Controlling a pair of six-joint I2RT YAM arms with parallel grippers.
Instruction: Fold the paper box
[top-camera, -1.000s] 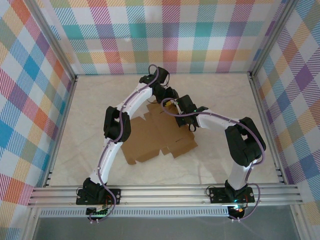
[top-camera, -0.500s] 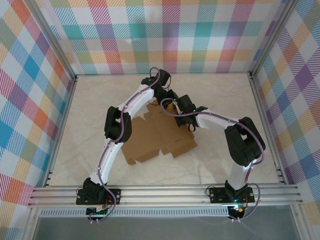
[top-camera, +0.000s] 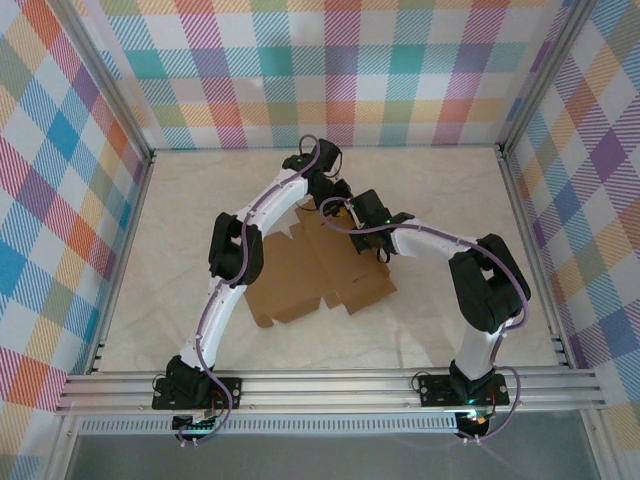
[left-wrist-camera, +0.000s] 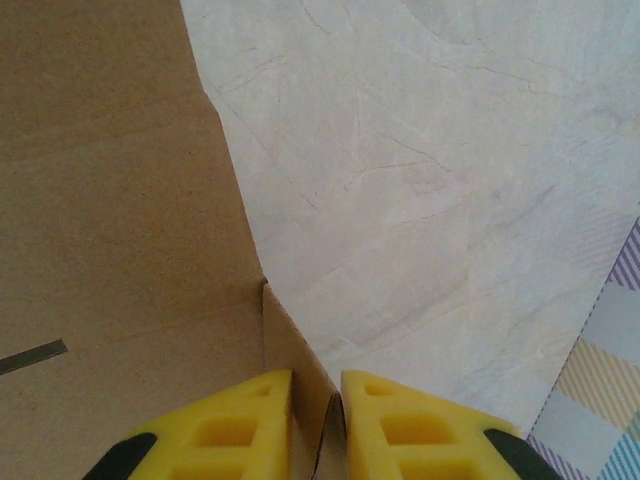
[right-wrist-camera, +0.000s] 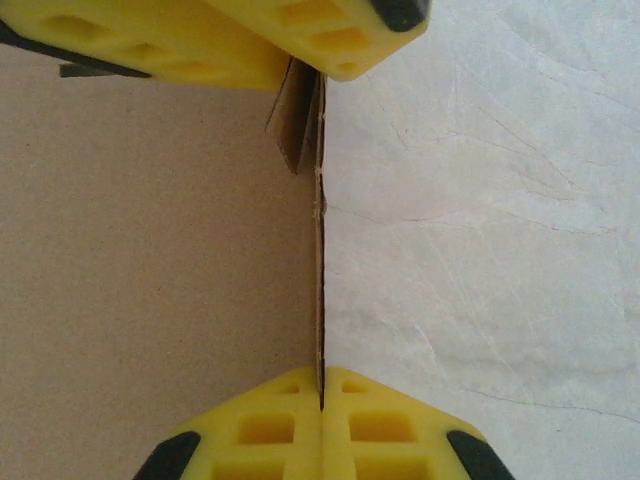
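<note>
The paper box (top-camera: 320, 275) is a flat brown die-cut sheet lying mid-table. Both grippers meet at its far edge. My left gripper (top-camera: 336, 193) has its yellow fingers loosely on either side of a raised corner flap (left-wrist-camera: 295, 345); in the left wrist view the left gripper (left-wrist-camera: 317, 385) is part open and does not grip the cardboard in the narrow gap. My right gripper (right-wrist-camera: 321, 385) is shut on the thin upright edge (right-wrist-camera: 320, 250) of the same flap, and the left gripper's fingers (right-wrist-camera: 250, 40) straddle its other end. The rest of the sheet (right-wrist-camera: 150, 260) lies flat.
The pale marbled tabletop (top-camera: 450, 190) stretches bare to the right of and behind the sheet. Aluminium rails (top-camera: 330, 390) run along the near edge. Plaid walls (top-camera: 330, 70) enclose the back and both sides.
The left gripper's fingers have closed in on the raised flap. Its wrist shifted slightly at the sheet's far edge. The right arm and the sheet have stayed put.
</note>
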